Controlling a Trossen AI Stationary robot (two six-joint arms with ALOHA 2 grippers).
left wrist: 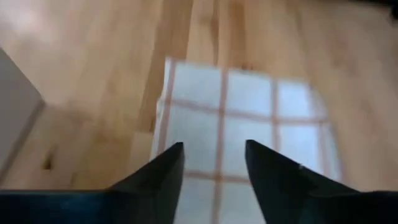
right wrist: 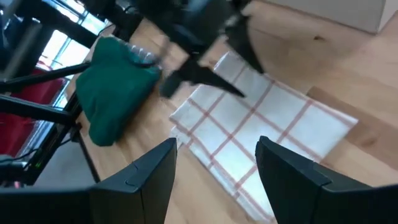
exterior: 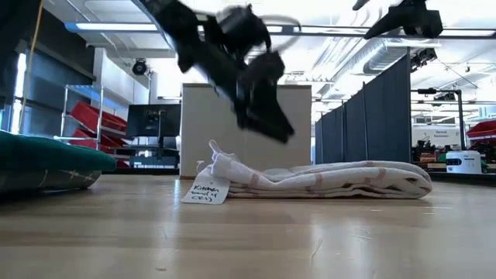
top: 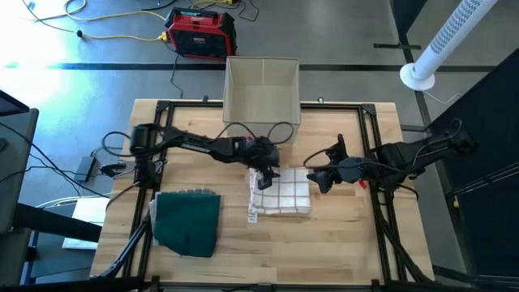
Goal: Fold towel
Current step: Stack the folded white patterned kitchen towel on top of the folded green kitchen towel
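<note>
A white towel with red checks lies folded in a small rectangle at the middle of the table, with a paper tag at its left end. It shows as a low heap in the low view. My left gripper hovers open above the towel's far left corner, clear of it. My right gripper stands open just beyond the towel's right edge, also above it.
A folded dark green towel lies at the table's near left. A grey open bin stands at the far edge. Bare wood lies on the near right of the table.
</note>
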